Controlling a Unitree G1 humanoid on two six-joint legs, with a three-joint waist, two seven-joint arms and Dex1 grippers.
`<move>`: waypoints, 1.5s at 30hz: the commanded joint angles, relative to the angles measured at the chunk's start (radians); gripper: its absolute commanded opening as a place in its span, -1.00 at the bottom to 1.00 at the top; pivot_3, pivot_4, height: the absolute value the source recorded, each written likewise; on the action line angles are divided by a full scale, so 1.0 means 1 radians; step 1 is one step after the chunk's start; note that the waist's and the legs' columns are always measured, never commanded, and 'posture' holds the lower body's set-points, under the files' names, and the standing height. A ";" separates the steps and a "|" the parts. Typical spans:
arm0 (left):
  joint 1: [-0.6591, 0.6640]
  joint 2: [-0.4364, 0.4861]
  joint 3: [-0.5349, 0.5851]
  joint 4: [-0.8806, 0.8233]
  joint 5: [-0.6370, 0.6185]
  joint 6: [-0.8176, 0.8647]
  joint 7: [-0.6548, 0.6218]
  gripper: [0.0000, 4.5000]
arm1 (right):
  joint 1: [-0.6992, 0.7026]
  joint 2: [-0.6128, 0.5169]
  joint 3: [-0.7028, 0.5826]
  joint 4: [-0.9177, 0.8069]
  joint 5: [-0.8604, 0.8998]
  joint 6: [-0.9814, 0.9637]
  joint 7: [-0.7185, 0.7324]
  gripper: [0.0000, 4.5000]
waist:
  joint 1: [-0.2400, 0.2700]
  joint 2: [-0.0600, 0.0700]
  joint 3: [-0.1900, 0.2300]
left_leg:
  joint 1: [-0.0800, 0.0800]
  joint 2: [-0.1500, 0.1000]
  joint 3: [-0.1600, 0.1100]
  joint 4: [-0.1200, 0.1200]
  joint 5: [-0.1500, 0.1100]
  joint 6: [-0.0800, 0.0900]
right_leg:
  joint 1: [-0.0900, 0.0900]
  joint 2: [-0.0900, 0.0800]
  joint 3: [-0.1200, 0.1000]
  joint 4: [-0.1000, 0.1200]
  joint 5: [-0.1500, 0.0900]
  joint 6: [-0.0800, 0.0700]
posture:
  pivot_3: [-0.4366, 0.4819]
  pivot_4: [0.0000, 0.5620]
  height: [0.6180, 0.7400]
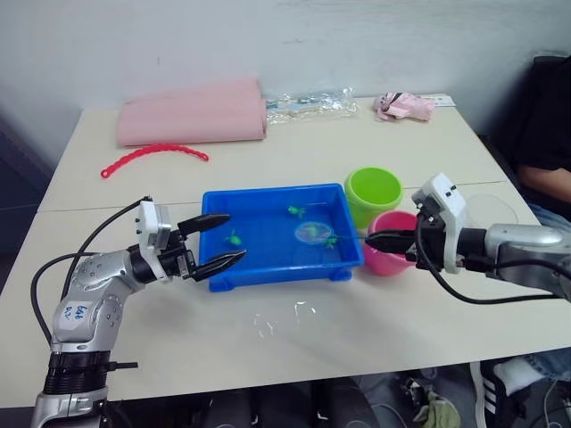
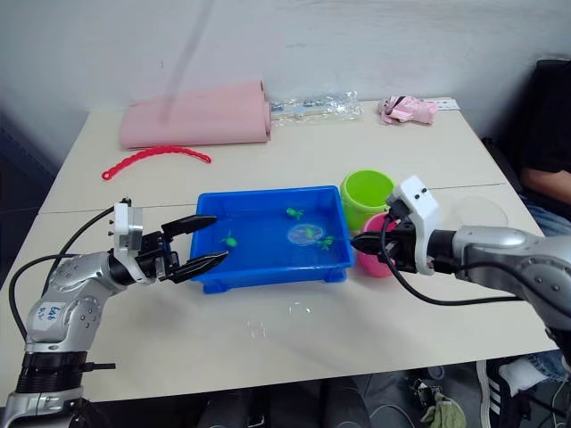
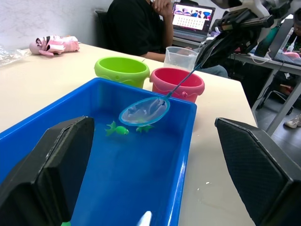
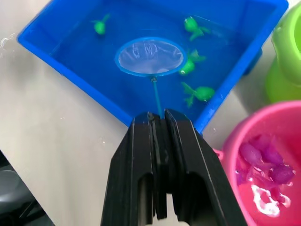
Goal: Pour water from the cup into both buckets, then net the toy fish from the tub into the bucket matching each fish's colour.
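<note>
- Left arm: forearm lies low over the table, reaching in from the robot's left toward the tub's near-left corner.
- Left gripper [image 1: 219,239]: fingers spread wide, empty; one finger over the tub's left rim, the other just outside its near-left corner. Whether either touches the rim cannot be told.
- Right arm: extends level from the robot's right, wrist over the pink bucket.
- Right gripper [image 4: 160,123]: fingers pressed together on the net's thin handle.
- Net [image 4: 149,57]: hoop held out over the water in the right half of the tub, green fish just beside it.
- Tub [image 1: 268,267]: blue, mid-table, holding water.
- Toy fish, green [image 4: 199,92]: four in the tub, three near the hoop, one apart toward the left end.
- Toy fish, pink [image 4: 268,160]: several lying in the pink bucket's water.
- Pink bucket [image 1: 388,260]: just beside the tub's right end, near side.
- Green bucket [image 1: 373,189]: beside the tub's right end, behind the pink one.
- Cup [image 3: 182,57]: clear, standing to the right of the pink bucket.
- Spilled water [image 1: 284,316]: on the table in front of the tub.
</note>
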 commanded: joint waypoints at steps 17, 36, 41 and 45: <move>-0.110 0.093 -0.093 0.019 0.039 -0.032 -0.151 0.99 | -0.486 0.074 0.303 0.322 -0.207 0.460 0.227 -1.00 | 0.000 0.000 0.000 | -0.014 -0.002 0.004 0.001 0.000 0.002 | -0.017 0.003 -0.004 0.003 0.001 0.000 | -0.05 -0.47 1.00; -0.067 0.106 -0.079 -0.037 0.010 0.021 -0.131 0.99 | -0.285 0.245 0.008 0.238 -0.434 0.409 0.117 -1.00 | 0.001 0.000 0.000 | -0.014 -0.002 0.004 0.001 0.000 0.001 | -0.016 0.003 -0.004 0.007 0.001 0.001 | -0.05 -0.47 1.00; -0.069 0.121 -0.078 -0.047 0.010 0.034 -0.132 0.99 | -0.171 0.275 -0.100 0.154 -0.449 0.372 0.100 -1.00 | 0.003 0.000 0.000 | -0.014 -0.002 0.004 0.002 0.000 0.001 | -0.016 0.003 -0.005 0.004 0.001 0.001 | -0.05 -0.47 1.00; -0.076 0.122 -0.072 -0.034 0.017 0.025 -0.132 0.99 | -0.044 0.276 -0.173 0.039 -0.443 0.237 0.173 -1.00 | 0.003 0.000 0.000 | -0.014 -0.003 0.003 0.001 0.001 0.002 | -0.016 0.002 -0.004 0.004 0.001 0.001 | -0.05 -0.47 1.00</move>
